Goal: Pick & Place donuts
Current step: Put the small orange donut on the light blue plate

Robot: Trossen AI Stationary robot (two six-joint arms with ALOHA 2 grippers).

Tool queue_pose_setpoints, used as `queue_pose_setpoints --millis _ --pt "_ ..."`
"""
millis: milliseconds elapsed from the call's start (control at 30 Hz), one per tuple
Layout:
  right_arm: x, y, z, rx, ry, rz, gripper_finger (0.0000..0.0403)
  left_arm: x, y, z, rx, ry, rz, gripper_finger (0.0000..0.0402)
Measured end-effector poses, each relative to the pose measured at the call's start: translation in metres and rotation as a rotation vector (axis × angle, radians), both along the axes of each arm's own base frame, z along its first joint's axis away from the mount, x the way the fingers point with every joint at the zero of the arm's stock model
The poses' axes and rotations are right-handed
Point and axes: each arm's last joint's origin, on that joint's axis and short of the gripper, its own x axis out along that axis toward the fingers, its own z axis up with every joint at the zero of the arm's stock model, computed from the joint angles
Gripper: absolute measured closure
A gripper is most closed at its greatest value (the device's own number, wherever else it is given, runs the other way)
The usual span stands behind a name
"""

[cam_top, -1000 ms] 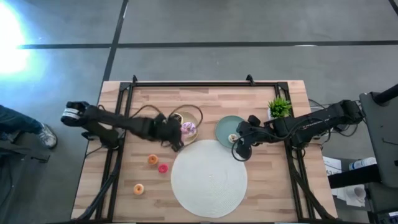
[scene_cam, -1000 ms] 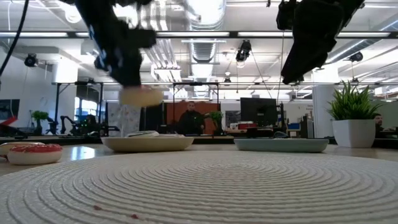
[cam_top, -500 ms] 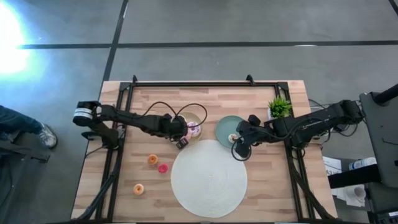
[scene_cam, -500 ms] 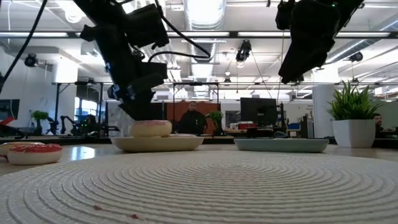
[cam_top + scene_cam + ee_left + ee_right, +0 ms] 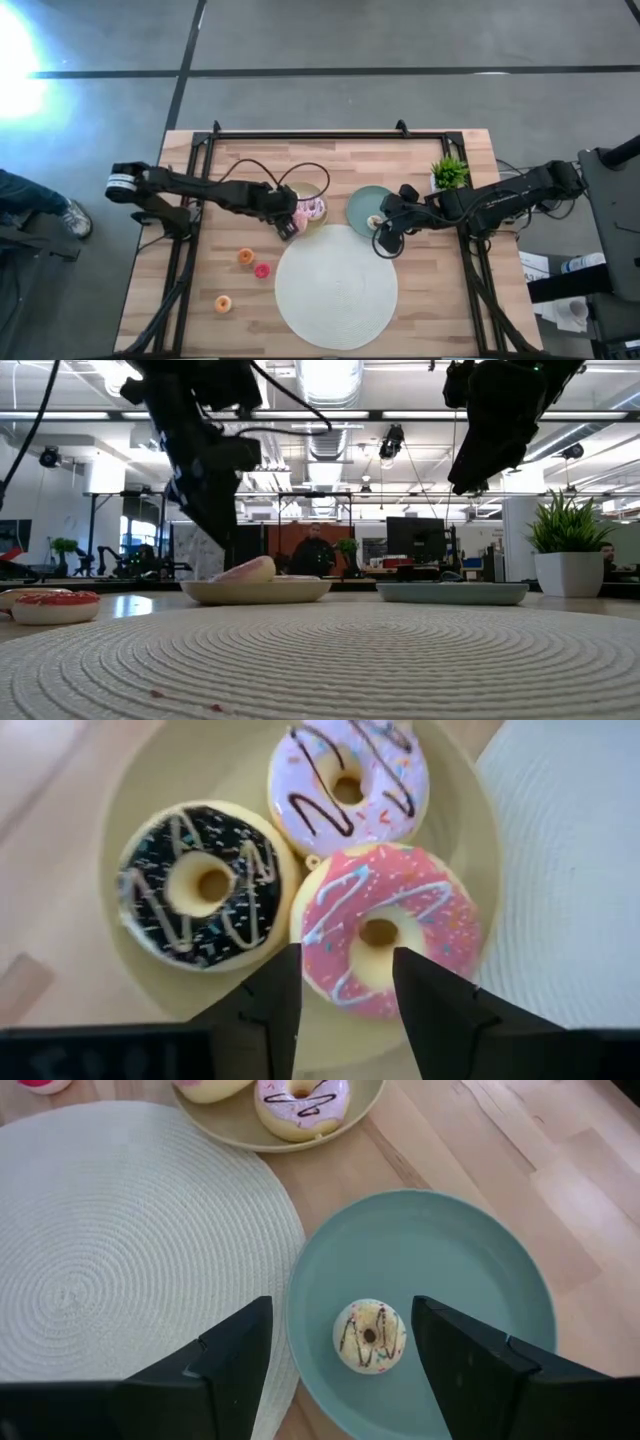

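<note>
Three larger donuts lie in the beige plate (image 5: pixel 130 780): a dark chocolate one (image 5: pixel 150 890), a pale pink-white one (image 5: pixel 390 780) and a bright pink one (image 5: pixel 420 890). In the low view the bright pink donut (image 5: pixel 245 570) rests tilted in the plate. My left gripper (image 5: pixel 345 990) is open just above the bright pink donut's near part, a finger on either side. My right gripper (image 5: pixel 340 1360) hangs open above the teal plate (image 5: pixel 480 1270), which holds a cream mini donut (image 5: pixel 370 1335).
Two orange mini donuts (image 5: pixel 245 257) (image 5: pixel 223 304) and a red-pink one (image 5: pixel 262 270) lie on the wood left of the big white round mat (image 5: pixel 335 285). A potted plant (image 5: pixel 450 172) stands at the back right, behind the teal plate.
My left gripper has come down with the bright pink donut onto the beige plate, then opened and let it go. The donut, held clear above the plate a second ago, now lies tilted in it.
</note>
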Motion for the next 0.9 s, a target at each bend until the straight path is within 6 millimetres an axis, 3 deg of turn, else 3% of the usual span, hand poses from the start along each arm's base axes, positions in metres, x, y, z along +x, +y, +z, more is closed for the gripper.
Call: queue_pose_setpoints --millis 200,367,500,667,900 --pt "0.0 0.0 0.0 -0.002 0.003 0.003 0.0172 -0.021 -0.026 0.03 -0.011 -0.066 -0.134 0.0269" --pt "-0.001 0.0 -0.001 -0.004 0.012 0.006 0.0172 -0.034 -0.065 0.036 -0.044 -0.074 -0.263 0.0269" --pt "-0.002 0.0 -0.001 -0.006 0.025 0.007 0.0172 -0.053 -0.088 0.025 -0.068 0.077 -0.256 0.0269" --pt "-0.002 0.0 -0.001 -0.007 0.028 0.007 0.0172 -0.081 -0.082 -0.005 -0.11 0.25 0.067 0.0269" --pt "-0.002 0.0 -0.001 -0.007 0.027 0.007 0.0172 -0.091 -0.081 -0.026 -0.3 0.133 0.175 0.0269"
